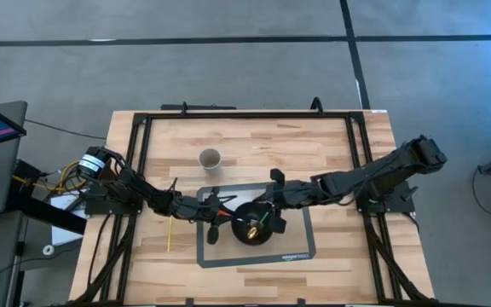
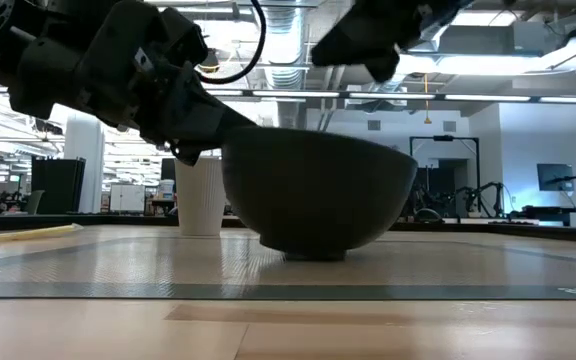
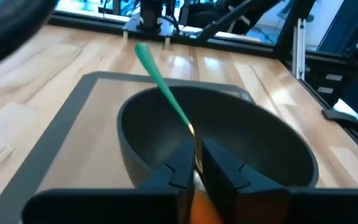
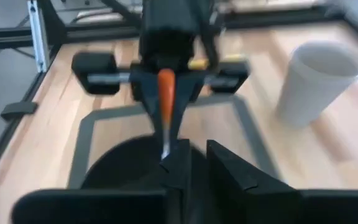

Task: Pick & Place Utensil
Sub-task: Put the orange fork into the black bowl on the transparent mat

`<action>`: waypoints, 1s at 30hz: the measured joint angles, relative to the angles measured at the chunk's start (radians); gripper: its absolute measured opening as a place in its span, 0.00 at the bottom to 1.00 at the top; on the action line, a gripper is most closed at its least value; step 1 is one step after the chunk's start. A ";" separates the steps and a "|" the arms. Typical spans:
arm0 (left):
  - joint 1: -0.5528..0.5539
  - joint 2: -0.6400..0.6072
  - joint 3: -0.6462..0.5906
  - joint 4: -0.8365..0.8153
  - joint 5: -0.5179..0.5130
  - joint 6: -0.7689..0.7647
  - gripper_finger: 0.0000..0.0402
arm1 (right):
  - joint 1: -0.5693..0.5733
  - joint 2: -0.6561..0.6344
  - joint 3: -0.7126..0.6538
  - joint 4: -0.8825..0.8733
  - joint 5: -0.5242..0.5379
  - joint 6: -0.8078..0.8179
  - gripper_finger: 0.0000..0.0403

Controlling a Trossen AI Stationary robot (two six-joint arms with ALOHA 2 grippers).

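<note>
Pale butcher-block wood forms the tabletop (image 1: 331,256), with a grey rectangular mat (image 1: 301,230) at its middle and an open office with ceiling ducts behind it in the low view. On the mat sits a round dark bowl (image 3: 229,134), and both arms meet over it. The left gripper (image 3: 197,163) is clamped on a slim utensil with an orange handle (image 3: 199,208) and a thin metal neck, and a separate gold utensil with a green handle slants up over the bowl. The right gripper (image 4: 192,157) hangs just above the bowl's rim with its fingers a little apart, close to the utensil's metal neck but seemingly not gripping it. A white paper cup (image 1: 210,158) stands off the mat, and a thin yellow stick (image 1: 170,232) lies near the left arm. The utensil looks light and rigid, its metal neck probably slick, so the thicker orange handle seems the surer hold.
</note>
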 joint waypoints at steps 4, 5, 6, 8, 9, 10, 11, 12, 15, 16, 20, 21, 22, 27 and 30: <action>0.000 -0.002 0.001 -0.005 -0.001 0.001 0.09 | 0.004 0.056 0.000 0.010 -0.077 0.051 0.01; -0.001 -0.002 0.000 -0.011 -0.001 0.001 0.10 | 0.004 0.068 0.000 0.014 -0.092 0.065 0.01; -0.001 -0.002 0.000 -0.013 0.000 0.001 0.11 | 0.004 0.080 0.000 0.015 -0.108 0.082 0.02; -0.001 -0.002 0.000 -0.013 0.000 0.001 0.13 | 0.004 0.108 0.000 0.019 -0.139 0.118 0.02; -0.003 -0.002 0.000 -0.015 -0.001 0.001 0.13 | 0.004 0.122 0.000 0.020 -0.160 0.127 0.02; -0.004 -0.002 0.000 -0.019 -0.002 0.001 0.13 | 0.004 0.135 0.000 0.019 -0.179 0.133 0.01; -0.006 -0.002 0.000 -0.020 -0.001 0.001 0.13 | 0.005 0.146 0.000 0.026 -0.196 0.134 0.01; -0.008 -0.002 0.000 -0.021 0.002 0.001 0.13 | 0.007 0.157 0.000 0.039 -0.207 0.134 0.00; -0.008 -0.002 0.000 -0.024 0.020 0.001 0.12 | 0.010 0.187 0.000 0.074 -0.219 0.150 0.01; -0.008 -0.002 0.000 -0.023 0.021 0.001 0.12 | 0.010 0.195 0.000 0.084 -0.237 0.154 0.01; -0.008 -0.002 0.000 -0.033 0.021 0.001 0.15 | 0.015 0.221 0.000 0.100 -0.284 0.168 0.00; -0.008 -0.002 0.000 -0.037 0.021 0.001 0.16 | 0.019 0.227 0.000 0.103 -0.286 0.172 0.00; -0.008 -0.002 0.000 -0.044 0.021 0.001 0.17 | 0.023 0.231 0.000 0.106 -0.288 0.173 0.00; -0.008 -0.003 0.000 -0.054 0.021 0.001 0.21 | 0.037 0.240 0.000 0.142 -0.289 0.174 0.00; -0.017 -0.020 0.000 -0.065 0.021 0.000 0.25 | 0.036 0.240 0.000 0.143 -0.289 0.174 0.00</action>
